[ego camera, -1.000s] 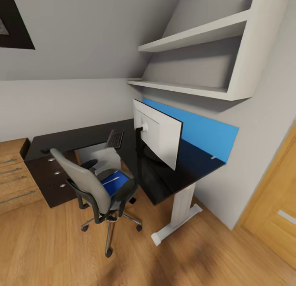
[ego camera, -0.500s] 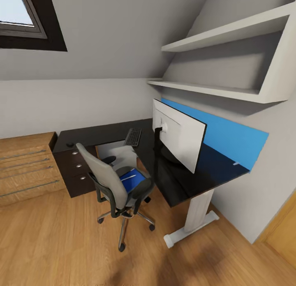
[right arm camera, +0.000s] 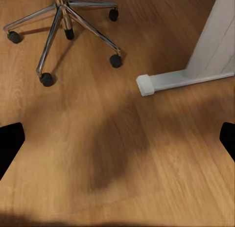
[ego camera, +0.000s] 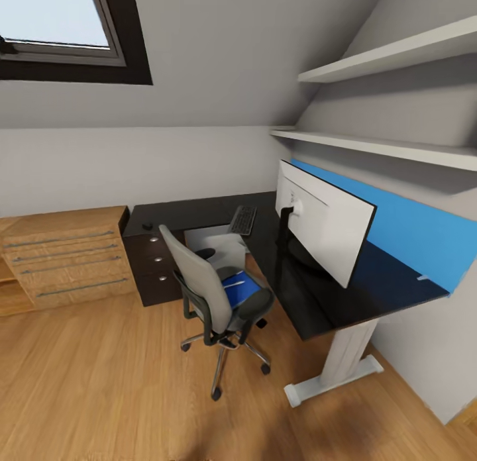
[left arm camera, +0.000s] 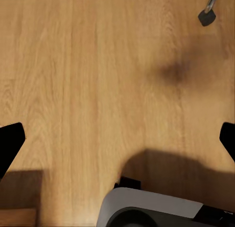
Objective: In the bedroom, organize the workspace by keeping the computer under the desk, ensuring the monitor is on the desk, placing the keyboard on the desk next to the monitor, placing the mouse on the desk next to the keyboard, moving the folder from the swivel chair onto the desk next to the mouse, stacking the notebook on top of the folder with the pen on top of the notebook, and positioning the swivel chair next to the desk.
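Swivel chair sitting at table's 9 o'clock w/ folder lying on seat; monitor standing on table, keyboard at its 11; both tools spread wide, gripping nothing.

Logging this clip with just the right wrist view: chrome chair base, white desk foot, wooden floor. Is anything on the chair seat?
Observer: Yes, the head view shows a flat bright blue folder on the grey upholstered swivel chair's seat.
Operator: What sits higher up?
Observer: A slim black keyboard lies on the long black L-shaped desk, near its inner corner.
Operator: Anything else?
Observer: A wide flat monitor stands on the desk, pale back toward the camera.
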### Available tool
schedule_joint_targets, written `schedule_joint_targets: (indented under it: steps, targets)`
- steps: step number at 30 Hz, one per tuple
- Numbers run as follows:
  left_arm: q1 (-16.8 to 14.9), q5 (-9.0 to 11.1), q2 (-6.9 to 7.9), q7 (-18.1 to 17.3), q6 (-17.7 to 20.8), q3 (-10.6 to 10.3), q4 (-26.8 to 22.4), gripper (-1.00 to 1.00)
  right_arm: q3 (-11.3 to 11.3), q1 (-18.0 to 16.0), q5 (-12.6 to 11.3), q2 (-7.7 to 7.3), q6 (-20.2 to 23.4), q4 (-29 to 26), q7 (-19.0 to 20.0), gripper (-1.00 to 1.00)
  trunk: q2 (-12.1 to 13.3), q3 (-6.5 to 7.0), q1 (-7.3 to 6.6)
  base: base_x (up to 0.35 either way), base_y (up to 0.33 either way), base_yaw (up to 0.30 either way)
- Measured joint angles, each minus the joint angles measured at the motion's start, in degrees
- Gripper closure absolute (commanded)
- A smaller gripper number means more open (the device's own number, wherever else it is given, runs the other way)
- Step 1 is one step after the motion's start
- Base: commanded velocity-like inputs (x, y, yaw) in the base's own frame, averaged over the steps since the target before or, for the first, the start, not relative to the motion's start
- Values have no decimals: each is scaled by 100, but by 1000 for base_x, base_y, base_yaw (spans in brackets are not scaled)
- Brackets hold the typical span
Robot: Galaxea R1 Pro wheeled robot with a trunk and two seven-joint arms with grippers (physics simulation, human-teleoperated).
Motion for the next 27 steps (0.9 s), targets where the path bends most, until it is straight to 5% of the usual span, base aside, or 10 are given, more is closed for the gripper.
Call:
schedule_joint_targets:
  steps: [19,27]
  targets:
    - [-1,-1,-1,0,2,5,0,-100,-1,0,3,-6,8,4,7,-100,0,0,1,-42,-101,286]
    - [-2,1,0,0,0,4,1,-100,6,1,9,-12,16,6,14,-100,0,-3,0,-21,-50,98]
